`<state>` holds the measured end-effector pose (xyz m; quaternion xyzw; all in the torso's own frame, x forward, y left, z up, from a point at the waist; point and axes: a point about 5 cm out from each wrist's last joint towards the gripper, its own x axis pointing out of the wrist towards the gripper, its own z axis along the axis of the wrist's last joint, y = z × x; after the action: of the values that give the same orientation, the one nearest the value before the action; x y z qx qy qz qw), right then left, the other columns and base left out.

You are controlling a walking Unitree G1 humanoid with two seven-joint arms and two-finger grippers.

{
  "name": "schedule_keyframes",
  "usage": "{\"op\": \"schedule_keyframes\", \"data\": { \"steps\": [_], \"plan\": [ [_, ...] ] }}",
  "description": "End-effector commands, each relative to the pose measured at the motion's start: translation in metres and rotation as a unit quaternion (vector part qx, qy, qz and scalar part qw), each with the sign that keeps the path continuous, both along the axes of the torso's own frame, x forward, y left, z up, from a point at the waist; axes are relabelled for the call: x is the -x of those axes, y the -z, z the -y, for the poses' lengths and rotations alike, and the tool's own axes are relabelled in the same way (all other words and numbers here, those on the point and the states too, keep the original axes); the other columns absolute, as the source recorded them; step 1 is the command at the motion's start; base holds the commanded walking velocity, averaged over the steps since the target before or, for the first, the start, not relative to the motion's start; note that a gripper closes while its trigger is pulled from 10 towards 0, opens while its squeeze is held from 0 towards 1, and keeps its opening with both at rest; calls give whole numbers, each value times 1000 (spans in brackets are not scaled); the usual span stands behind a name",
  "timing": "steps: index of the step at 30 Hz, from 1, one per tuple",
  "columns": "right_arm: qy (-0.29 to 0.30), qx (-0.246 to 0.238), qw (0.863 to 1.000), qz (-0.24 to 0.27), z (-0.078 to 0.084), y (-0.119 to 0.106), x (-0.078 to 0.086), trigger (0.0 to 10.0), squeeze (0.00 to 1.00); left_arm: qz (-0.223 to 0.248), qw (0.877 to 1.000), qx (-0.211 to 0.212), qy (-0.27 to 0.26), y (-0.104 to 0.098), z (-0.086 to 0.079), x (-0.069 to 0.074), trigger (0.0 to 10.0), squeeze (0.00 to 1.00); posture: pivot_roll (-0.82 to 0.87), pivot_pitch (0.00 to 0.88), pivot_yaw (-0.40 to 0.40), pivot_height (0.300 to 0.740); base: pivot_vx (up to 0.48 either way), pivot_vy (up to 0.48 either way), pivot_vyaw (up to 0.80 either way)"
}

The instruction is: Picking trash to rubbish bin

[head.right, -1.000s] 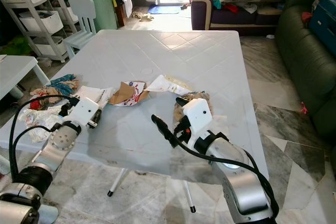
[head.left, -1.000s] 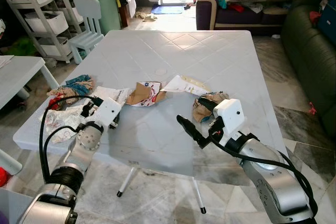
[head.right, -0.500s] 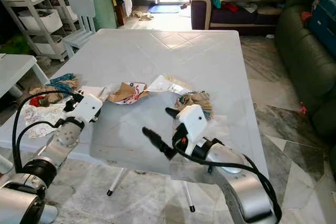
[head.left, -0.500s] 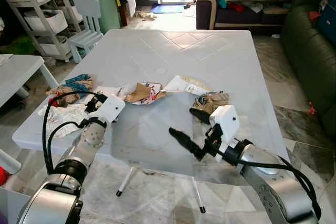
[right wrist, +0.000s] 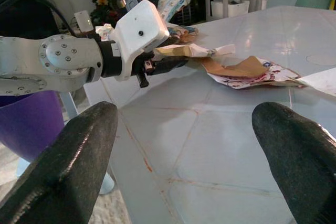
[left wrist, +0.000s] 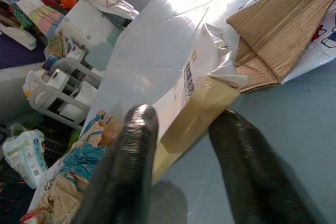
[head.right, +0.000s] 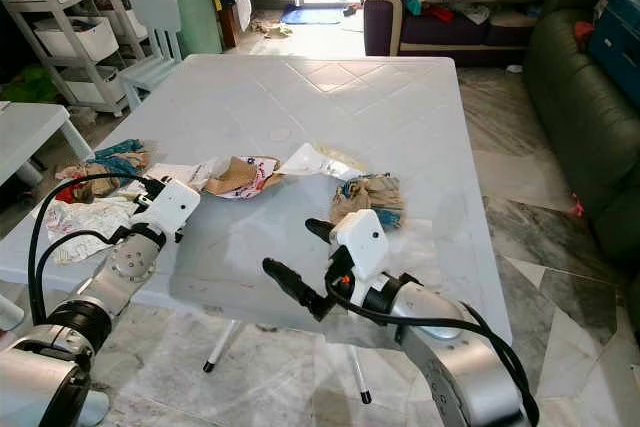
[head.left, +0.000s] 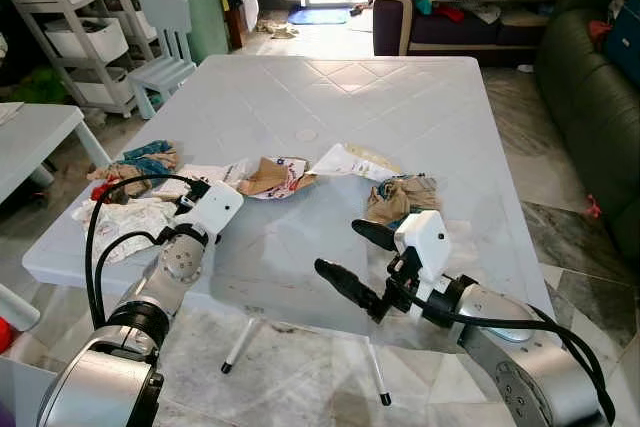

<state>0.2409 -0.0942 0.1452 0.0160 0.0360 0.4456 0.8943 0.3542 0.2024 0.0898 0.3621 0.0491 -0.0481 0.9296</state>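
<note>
While right gripper (head.left: pixel 358 265) gapes wide, left gripper (left wrist: pixel 184 129) straddles torn paper (left wrist: pixel 191 106), unclamped.

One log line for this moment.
left tool: open around paper scrap | right tool: open above table | bin: seen
</note>
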Motion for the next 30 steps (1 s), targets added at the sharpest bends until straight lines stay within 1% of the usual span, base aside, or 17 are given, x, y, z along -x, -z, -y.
{"op": "schedule_keyframes", "data": {
  "steps": [1, 4, 12, 16, 23, 25, 26, 27, 28, 30],
  "plan": [
    [-14, -3, 1000, 3, -3, -3, 1, 10000, 0, 3, 1000, 4, -1, -3, -1, -2, 0, 0, -129, 9, 46, 740, 0, 0, 0],
    [-14, -2, 1000, 2, -2, -3, 1, 10000, 0, 0, 1000, -1, 2, -2, 0, -2, 0, 0, -130, 8, 47, 740, 0, 0, 0],
    [-13, -1, 1000, -1, -2, -1, 2, 10000, 0, 5, 1000, 1, 5, -3, 2, -2, 0, 0, -130, 7, 50, 740, 0, 0, 0],
    [-12, -3, 1000, -1, -3, -1, 1, 10000, 0, 28, 1000, -1, 10, -9, 5, -5, 0, 0, -126, 4, 52, 740, 0, 0, 0],
    [-10, -4, 1000, 0, -3, -1, -1, 10000, 0, 41, 999, 4, 17, -14, 7, -6, 0, 0, -121, 4, 56, 740, 0, 0, 0],
    [-9, -4, 1000, 0, -3, -2, -1, 10000, 0, 55, 998, 2, 13, -17, 6, -7, 0, 0, -122, 4, 55, 740, 0, 0, 0],
    [-7, -4, 1000, 1, -3, -1, -1, 10000, 0, 79, 997, -3, 5, -24, 4, -8, 0, 0, -123, 4, 56, 740, 0, 0, 0],
    [-7, -4, 1000, 1, -3, -1, -1, 10000, 0, 79, 997, -3, 5, -24, 4, -8, 0, 0, -123, 4, 56, 740, 0, 0, 0],
    [-5, -4, 1000, 2, -3, -1, -1, 10000, 0, 102, 995, -9, -2, -30, 2, -9, 0, 0, -123, 4, 56, 740, 0, 0, 0],
    [-3, -4, 1000, 3, -3, -1, -2, 10000, 0, 127, 992, -17, -3, -37, 2, -10, 0, 0, -124, 5, 57, 740, 0, 0, 0]
  ]
}}
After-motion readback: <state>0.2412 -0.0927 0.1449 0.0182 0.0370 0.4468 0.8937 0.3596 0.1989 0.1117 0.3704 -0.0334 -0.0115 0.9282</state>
